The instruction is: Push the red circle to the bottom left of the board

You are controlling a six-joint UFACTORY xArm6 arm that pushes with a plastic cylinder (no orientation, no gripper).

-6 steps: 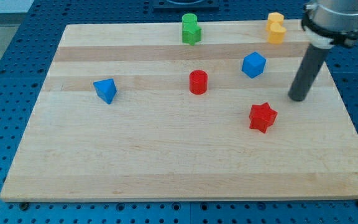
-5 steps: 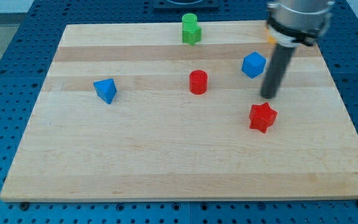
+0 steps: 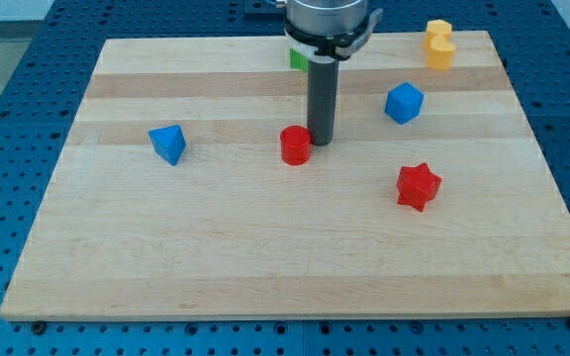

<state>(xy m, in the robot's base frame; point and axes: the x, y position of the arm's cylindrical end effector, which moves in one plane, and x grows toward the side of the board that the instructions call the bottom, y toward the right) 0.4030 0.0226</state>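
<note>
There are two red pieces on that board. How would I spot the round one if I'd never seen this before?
Start at the pale wooden board and find the dark rod coming down near its middle. The red circle block sits just left of my tip, right against it. It is a short round cylinder, unlike the spiky red star block lower to the view's right.

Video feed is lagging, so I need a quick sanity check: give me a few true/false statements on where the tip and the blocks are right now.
1. My tip is right beside the red circle, on its right in the view. True.
2. The red circle is in the board's bottom left corner. False: it sits near the middle of the board.
3. The red star lies right of the red circle in the view. True.
4. The yellow block sits at the view's bottom left. False: it is at the top right.
5. The arm partly hides the green block. True.
</note>
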